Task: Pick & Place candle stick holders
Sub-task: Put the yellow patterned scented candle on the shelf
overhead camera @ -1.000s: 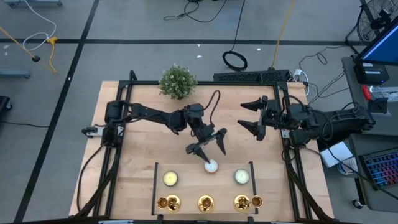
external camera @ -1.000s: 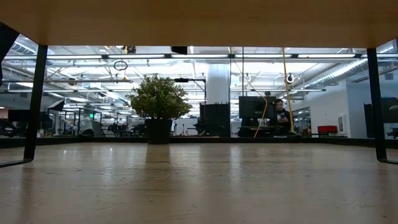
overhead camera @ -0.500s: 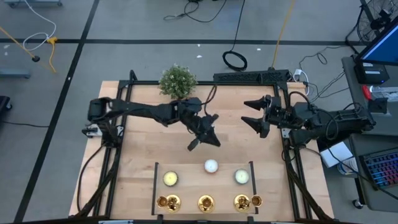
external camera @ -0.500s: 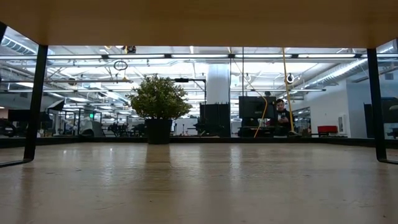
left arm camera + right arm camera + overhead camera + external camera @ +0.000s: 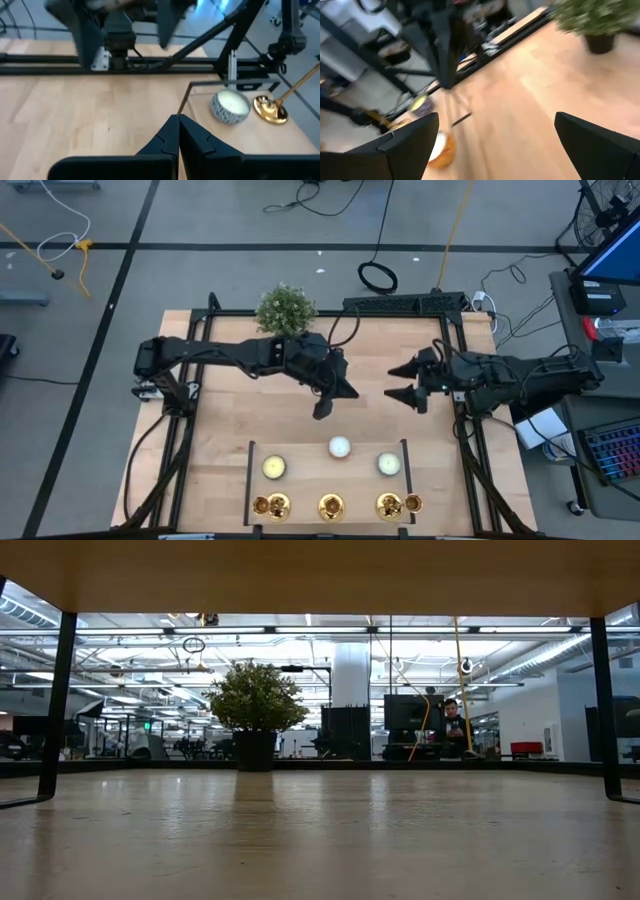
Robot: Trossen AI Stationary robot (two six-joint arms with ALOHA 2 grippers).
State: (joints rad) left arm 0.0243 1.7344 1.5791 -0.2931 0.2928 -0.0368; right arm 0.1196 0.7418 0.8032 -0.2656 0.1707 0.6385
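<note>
Three gold candle stick holders (image 5: pixel 271 505) (image 5: pixel 331 505) (image 5: pixel 390 505) stand in a row at the table's near edge, inside a thin black frame (image 5: pixel 250 480). The right holder (image 5: pixel 270 109) shows a round base and a slanting stem. Three candles (image 5: pixel 274 468) (image 5: pixel 339 447) (image 5: pixel 388 464) sit behind them. My left gripper (image 5: pixel 321 411) hovers shut over the table's middle, farther from the near edge than the white candle, with nothing between its fingers (image 5: pixel 177 122). My right gripper (image 5: pixel 408 381) hangs open at the right, holding nothing.
A bushy potted plant (image 5: pixel 286 310) stands at the far edge, left of centre, and also shows in the low view (image 5: pixel 256 700). Black arm mounts run along both side edges. Bare wood (image 5: pixel 230 430) lies between the plant and the frame.
My left gripper has risen from over the white candle and drawn back toward the far edge, tipping up toward level. Its fingers, open a second ago, have shut on nothing. The candle has stayed in place. My right gripper has rolled and tipped slightly downward, still open.
</note>
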